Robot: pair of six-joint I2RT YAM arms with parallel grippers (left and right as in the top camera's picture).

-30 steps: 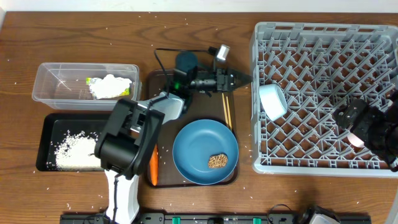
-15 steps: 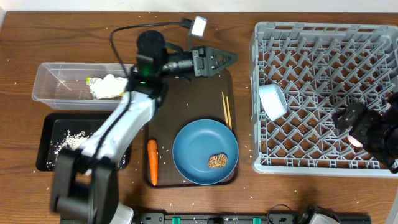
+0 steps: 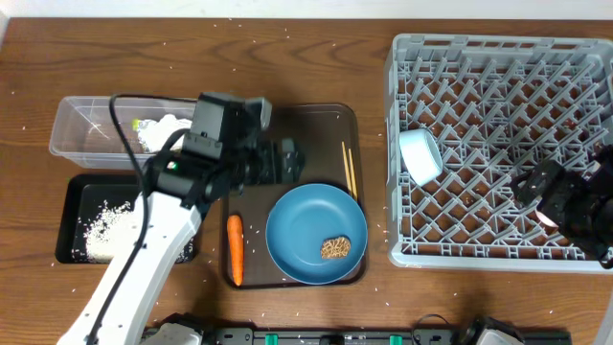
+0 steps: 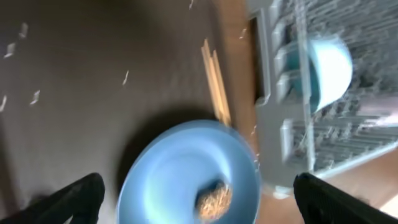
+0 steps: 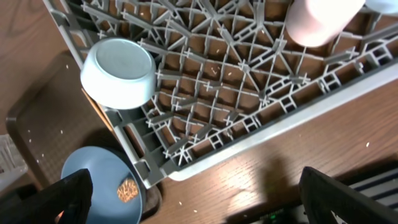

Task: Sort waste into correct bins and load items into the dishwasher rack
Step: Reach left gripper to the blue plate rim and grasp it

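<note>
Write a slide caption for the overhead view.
Left gripper hovers over the serving tray beside plate and carrot; a light blue cup lies in the rack.

left arm (image 3: 144, 259): white link, black joints, black cable | right pincer (image 5: 199, 193): black tips

No readable text, label, brand, number or sign in any of the three views; possible print on the yellow snack wrapper (image 3: 142, 125) too small to make out.
</note>
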